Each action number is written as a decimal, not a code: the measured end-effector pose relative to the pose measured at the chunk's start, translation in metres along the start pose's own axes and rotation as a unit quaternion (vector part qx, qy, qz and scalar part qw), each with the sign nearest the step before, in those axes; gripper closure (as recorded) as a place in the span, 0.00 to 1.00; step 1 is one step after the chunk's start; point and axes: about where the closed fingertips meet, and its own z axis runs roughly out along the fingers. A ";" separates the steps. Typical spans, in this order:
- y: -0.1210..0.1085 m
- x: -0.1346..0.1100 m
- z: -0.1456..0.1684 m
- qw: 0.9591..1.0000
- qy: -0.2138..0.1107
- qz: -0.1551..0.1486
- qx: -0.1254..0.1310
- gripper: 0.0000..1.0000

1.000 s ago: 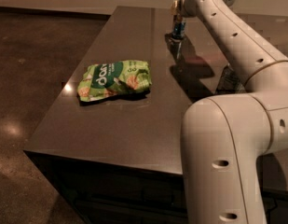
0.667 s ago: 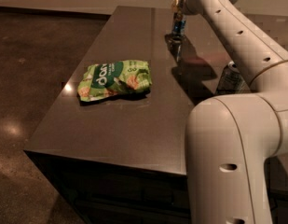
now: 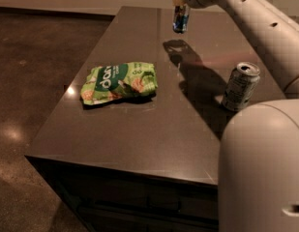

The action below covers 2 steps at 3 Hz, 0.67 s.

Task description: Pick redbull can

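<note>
- Gripper (image 3: pixel 180 5) sits at the top of the frame, right of centre, at the end of the white arm (image 3: pixel 255 21) that comes in from the right edge.
- Its fingers are closed around the upper part of the redbull can (image 3: pixel 180 21), so the can's top is hidden between them.
- The redbull can hangs below the gripper, roughly upright, showing blue and silver on its side.
- It appears clear of the bench (image 3: pixel 139 129); a dark shadow (image 3: pixel 177 46) lies on the surface just below it, apart from the can's lower end.
- That shadow runs on down and to the right across the bench as a broad dark band toward the right side of the frame.
- A green chip bag (image 3: pixel 119 81) lies flat on the bench left of centre, well apart from the redbull can, with white lettering on a darker green patch.
- A wider silver can (image 3: pixel 241 86) with dark print stands upright on the bench at the right, its opened top facing up, close to the large white arm segment (image 3: pixel 262 173) that fills the lower right corner.
- The bench is dark brown with a faint sheen, and its near edge runs across the lower part of the frame.
- Polished dark floor (image 3: pixel 28 81) fills the left side, with a few soft light reflections.
</note>
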 end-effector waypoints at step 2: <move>0.033 -0.009 -0.048 0.998 -0.007 -0.027 -0.047 1.00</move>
